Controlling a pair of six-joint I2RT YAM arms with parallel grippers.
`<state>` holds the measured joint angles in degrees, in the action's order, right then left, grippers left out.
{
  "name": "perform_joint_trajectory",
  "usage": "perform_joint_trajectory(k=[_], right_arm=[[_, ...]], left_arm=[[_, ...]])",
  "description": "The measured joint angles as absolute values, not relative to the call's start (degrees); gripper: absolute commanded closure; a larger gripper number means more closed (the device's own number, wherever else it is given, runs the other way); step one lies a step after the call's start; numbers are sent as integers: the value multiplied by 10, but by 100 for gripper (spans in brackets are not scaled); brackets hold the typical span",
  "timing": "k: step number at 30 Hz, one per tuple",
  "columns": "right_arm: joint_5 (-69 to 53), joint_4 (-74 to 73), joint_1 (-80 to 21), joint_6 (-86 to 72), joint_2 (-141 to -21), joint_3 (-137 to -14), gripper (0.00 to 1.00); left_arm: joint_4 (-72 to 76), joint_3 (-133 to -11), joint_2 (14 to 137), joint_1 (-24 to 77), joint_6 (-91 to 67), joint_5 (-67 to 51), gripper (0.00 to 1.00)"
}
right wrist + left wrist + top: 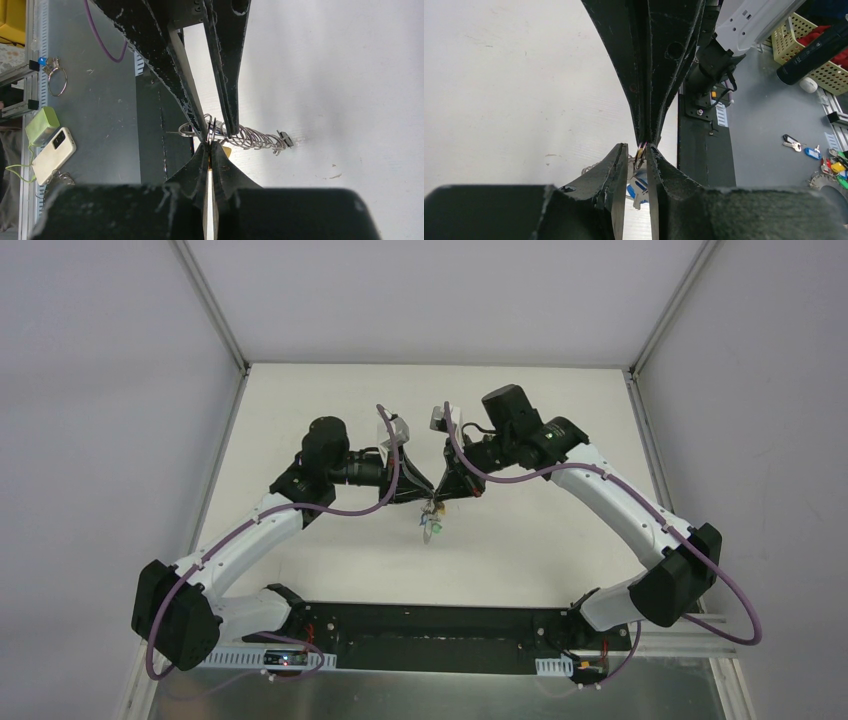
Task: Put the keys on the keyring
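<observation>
My two grippers meet tip to tip above the middle of the white table (330, 400). My right gripper (210, 145) is shut on the thin silver keyring (212, 127), seen edge-on. My left gripper (638, 148) stands with its jaws a little apart around that ring (640, 151). A blue-headed key (636, 186) dangles below it. A yellow key head (226, 150) peeks out beside my right fingertips. A silver wire coil (252, 136) with a black end trails from the ring. In the top view the bunch (430, 525) hangs under both tips.
The black base rail (420, 635) runs along the near edge. Off the table lie spare coloured keys (831, 162), a yellow basket (811, 50), a phone (52, 155), a green box (42, 125) and a loose ring (56, 82).
</observation>
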<state>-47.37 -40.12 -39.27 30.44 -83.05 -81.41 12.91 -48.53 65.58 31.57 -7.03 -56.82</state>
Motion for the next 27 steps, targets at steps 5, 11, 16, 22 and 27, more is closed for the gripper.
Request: perform_joint_trajectory(k=[5, 11, 16, 22, 27], right_arm=[[-474, -401, -393, 304, -830, -814, 100], [-473, -401, -392, 305, -830, -813, 100], [-472, -401, -391, 305, -830, -813, 100], [-479, -392, -385, 295, -830, -808, 92], [-514, -362, -364, 270, -828, -788, 78]], left_arm=[[132, -485, 656, 316, -70, -568, 82], [135, -485, 656, 316, -75, -570, 100], [135, -485, 656, 316, -80, -575, 100], [135, -485, 655, 316, -84, -575, 100], [133, -485, 650, 316, -91, -565, 100]])
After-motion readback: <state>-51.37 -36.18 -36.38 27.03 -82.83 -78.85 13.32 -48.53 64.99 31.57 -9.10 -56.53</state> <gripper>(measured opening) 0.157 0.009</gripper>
